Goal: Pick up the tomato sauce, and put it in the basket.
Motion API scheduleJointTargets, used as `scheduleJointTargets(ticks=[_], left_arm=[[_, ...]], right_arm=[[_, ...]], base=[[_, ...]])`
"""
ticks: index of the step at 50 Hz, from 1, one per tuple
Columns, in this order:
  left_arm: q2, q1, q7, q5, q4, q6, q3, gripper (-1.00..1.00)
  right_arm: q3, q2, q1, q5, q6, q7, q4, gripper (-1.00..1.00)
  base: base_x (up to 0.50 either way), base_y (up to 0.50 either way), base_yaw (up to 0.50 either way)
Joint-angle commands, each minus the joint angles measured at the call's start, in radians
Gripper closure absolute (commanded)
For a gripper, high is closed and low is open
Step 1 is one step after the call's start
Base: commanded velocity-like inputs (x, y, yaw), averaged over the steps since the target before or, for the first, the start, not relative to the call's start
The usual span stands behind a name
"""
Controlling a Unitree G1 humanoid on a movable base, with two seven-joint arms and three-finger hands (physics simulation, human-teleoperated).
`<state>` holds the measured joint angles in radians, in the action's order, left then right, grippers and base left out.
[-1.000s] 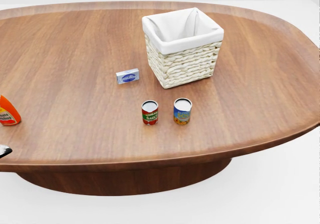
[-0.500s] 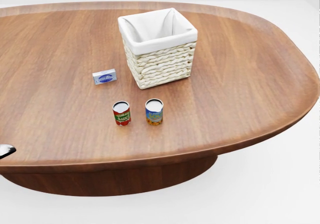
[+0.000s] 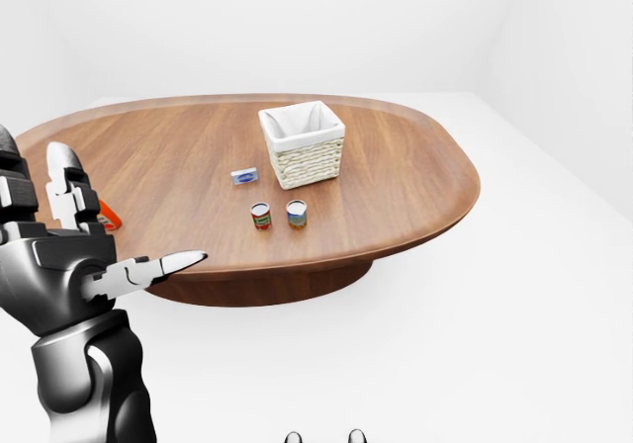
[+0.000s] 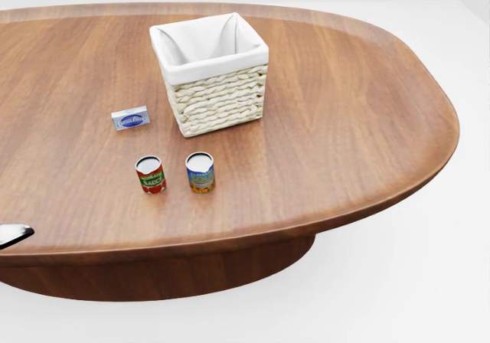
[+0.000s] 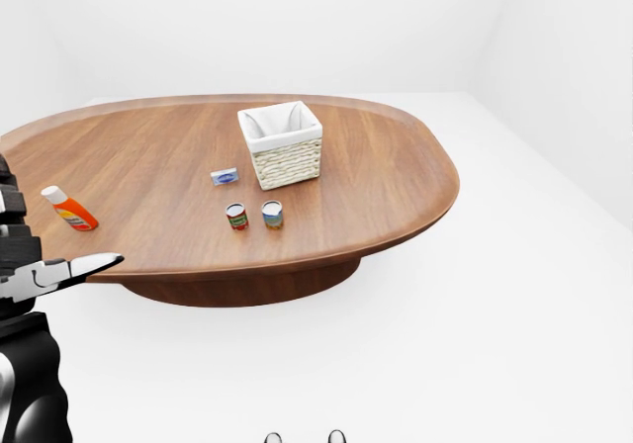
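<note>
A: Where's the red-labelled tomato sauce can point(image 4: 151, 175)?
B: Upright on the brown oval wooden worktop point(image 4: 352, 121), just beside a blue-labelled can point(image 4: 200, 171), below the white-lined woven basket point(image 4: 211, 73). Basket interior shows only lining.
A: Hands?
B: Left hand point(image 3: 74, 255) fingers spread apart, holding nothing; only right hand's fingertips visible.

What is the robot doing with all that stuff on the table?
Nothing is being held yet. The robot's left hand is raised and open, off to the left side of the table. The tomato sauce stands upright beside another can, just below the basket in the head view. A small box lies to the basket's left, and an orange bottle lies farther left. The sauce has not been picked up.
</note>
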<state>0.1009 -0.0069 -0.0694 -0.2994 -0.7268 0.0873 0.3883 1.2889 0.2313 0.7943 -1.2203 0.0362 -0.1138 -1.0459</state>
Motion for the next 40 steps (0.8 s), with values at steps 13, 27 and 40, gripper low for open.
scheduleJointTargets(ticks=[13, 27, 40], left_arm=[[-0.004, 0.003, 0.001, 0.008, 0.005, 0.000, -0.007, -1.00], [-0.004, 0.001, -0.003, 0.005, -0.002, 0.000, -0.007, -1.00], [-0.008, 0.008, 0.004, 0.011, 0.007, 0.000, -0.012, -1.00]], right_arm=[[-0.302, 0.061, 0.184, 0.215, 0.051, 0.105, -0.001, -1.00], [-0.319, 0.069, 0.200, 0.226, 0.051, 0.115, -0.001, -1.00], [-0.336, 0.057, 0.198, 0.240, 0.051, 0.110, -0.001, -1.00]], base=[[0.18, 0.00, 0.00], [0.35, 0.00, 0.00], [0.35, 0.00, 0.00]])
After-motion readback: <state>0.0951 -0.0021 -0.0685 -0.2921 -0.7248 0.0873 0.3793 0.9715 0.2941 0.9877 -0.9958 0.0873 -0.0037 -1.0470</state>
